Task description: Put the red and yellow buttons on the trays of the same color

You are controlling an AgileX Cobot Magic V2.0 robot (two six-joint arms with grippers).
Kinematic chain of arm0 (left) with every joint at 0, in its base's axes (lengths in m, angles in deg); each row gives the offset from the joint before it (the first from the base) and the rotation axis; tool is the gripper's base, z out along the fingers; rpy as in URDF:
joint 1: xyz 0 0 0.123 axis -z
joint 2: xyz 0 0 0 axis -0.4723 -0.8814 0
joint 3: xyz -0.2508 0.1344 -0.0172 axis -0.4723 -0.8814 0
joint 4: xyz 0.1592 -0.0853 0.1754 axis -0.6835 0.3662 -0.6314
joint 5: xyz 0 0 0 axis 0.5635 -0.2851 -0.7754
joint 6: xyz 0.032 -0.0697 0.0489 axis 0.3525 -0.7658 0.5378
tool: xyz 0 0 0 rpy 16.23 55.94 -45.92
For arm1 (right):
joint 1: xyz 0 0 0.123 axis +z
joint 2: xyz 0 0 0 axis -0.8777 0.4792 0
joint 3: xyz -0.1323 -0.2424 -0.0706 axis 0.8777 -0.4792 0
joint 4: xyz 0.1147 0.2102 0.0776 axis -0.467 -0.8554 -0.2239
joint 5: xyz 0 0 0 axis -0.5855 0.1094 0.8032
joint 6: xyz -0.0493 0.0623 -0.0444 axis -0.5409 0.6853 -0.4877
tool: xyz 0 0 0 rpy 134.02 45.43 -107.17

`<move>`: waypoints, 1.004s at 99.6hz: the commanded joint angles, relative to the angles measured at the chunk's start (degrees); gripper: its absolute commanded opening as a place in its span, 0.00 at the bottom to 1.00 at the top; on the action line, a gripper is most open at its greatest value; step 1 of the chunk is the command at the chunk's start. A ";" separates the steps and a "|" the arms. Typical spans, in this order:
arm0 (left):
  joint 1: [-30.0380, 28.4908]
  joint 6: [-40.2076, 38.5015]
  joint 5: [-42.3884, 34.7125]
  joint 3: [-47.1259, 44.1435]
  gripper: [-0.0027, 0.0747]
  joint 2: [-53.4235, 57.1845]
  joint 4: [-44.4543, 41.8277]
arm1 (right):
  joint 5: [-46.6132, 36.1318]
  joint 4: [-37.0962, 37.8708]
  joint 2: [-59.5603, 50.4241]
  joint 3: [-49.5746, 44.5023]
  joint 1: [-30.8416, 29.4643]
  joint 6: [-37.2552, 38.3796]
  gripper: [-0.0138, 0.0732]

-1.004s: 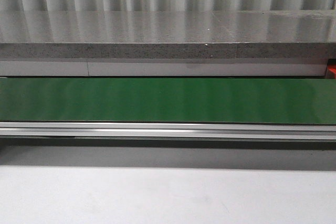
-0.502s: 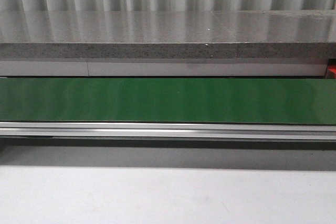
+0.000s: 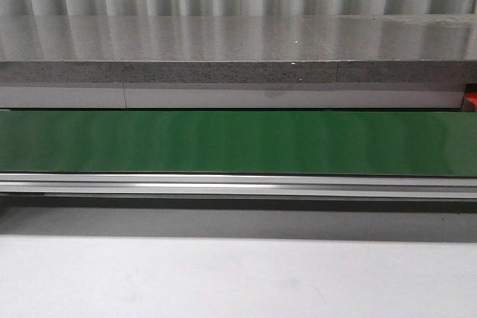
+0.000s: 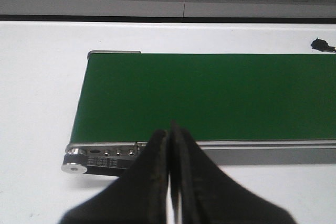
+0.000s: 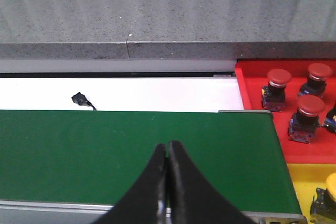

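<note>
Waiting step, judged: green belt bare, nothing to pick.

Left gripper closed, empty, at belt's near edge, left end. Right gripper closed, empty, near right end.

Only right wrist view shows trays:
- red tray with three red buttons
- yellow tray nearer, yellow button

Next likely needs button arriving on belt.

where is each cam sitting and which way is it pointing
Front: fixed, facing forward across the green belt to a grey ledge; no arms show.
Left wrist: above the belt's end roller; the shut left gripper shows.
Right wrist: above the belt's other end, by the red tray holding red buttons; the shut right gripper shows.
All three share the belt.
</note>
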 commanded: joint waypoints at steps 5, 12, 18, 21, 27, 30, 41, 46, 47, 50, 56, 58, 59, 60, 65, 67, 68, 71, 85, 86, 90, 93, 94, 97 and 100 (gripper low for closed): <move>0.47 0.05 -4.01 1.63 0.01 -0.03 0.33 | -10.12 0.62 -6.51 -6.26 0.57 -0.54 0.02; 0.47 0.05 -4.01 1.63 0.01 -0.03 0.33 | -12.07 0.62 -10.71 -10.58 0.57 -0.48 0.02; 0.47 0.05 -4.01 1.63 0.01 -0.03 0.33 | -13.00 0.62 -13.89 -14.02 0.57 -0.44 0.02; 0.47 0.05 -4.01 1.63 0.01 -0.03 0.33 | -13.43 0.62 -15.78 -15.38 0.57 -0.37 0.02; 0.47 0.05 -4.01 1.63 0.01 -0.03 0.33 | -13.61 0.62 -18.67 -17.88 0.57 -0.32 0.02; 0.47 0.05 -4.01 1.63 0.01 -0.03 0.33 | -13.61 0.62 -20.36 -18.76 0.57 -0.32 0.02; 0.47 0.05 -4.01 1.63 0.01 -0.03 0.33 | -13.93 0.62 -24.67 -21.51 0.57 -0.32 0.02; 0.47 0.05 -4.01 1.63 0.01 -0.03 0.33 | -14.85 0.62 -25.15 -22.42 0.57 -0.32 0.02; 0.47 0.05 -4.01 1.63 0.01 -0.03 0.33 | -15.28 0.62 -25.06 -22.54 0.57 -0.32 0.02; 0.47 0.05 -4.01 1.63 0.01 -0.03 0.33 | -15.88 0.70 -25.01 -23.01 0.57 -0.32 0.02; 0.47 0.05 -4.01 1.63 0.01 -0.03 0.33 | -17.37 0.70 -25.01 -24.08 0.57 0.00 0.02; 0.47 0.05 -4.01 1.63 0.01 -0.03 0.33 | -18.07 0.70 -25.01 -24.45 0.57 0.00 0.02; 0.47 0.05 -4.01 1.63 0.01 -0.03 0.33 | -18.27 0.70 -25.01 -24.59 0.57 0.00 0.02; 0.47 0.05 -4.01 1.63 0.01 -0.03 0.33 | -18.50 0.70 -25.01 -24.88 0.57 0.00 0.02; 0.47 0.05 -4.01 1.63 0.01 -0.03 0.33 | -20.60 0.70 -25.01 -25.88 0.57 0.00 0.02; 0.47 0.05 -4.01 1.63 0.01 -0.03 0.33 | -20.93 0.70 -25.01 -25.97 0.57 0.00 0.02; 0.47 0.05 -4.01 1.63 0.01 -0.03 0.33 | -20.56 0.70 -25.01 -25.98 0.57 0.00 0.02; 0.47 0.05 -4.01 1.63 0.01 -0.03 0.33 | -20.51 0.70 -25.01 -25.90 0.57 0.00 0.02; 0.47 0.05 -4.01 1.63 0.01 -0.03 0.33 | -20.62 0.70 -25.01 -25.90 0.57 0.00 0.02; 0.47 0.05 -4.01 1.63 0.01 -0.03 0.33 | -20.93 0.70 -25.01 -25.90 0.52 -0.32 0.02; 0.47 0.05 -4.01 1.63 0.01 -0.03 0.33 | -20.93 0.70 -25.01 -25.90 0.52 -0.32 0.02; 0.47 0.05 -4.01 1.63 0.01 -0.03 0.33 | -20.93 0.70 -25.01 -25.90 0.52 -0.32 0.02; 0.47 0.05 -4.01 1.63 0.01 -0.03 0.33 | -20.93 0.70 -25.01 -25.90 0.52 -0.32 0.02; 0.47 0.05 -4.01 1.63 0.01 -0.03 0.33 | -20.93 0.70 -25.01 -25.90 0.52 -0.32 0.02; 0.47 0.05 -4.01 1.63 0.01 -0.03 0.33 | -20.93 0.70 -25.01 -25.90 0.52 -0.32 0.02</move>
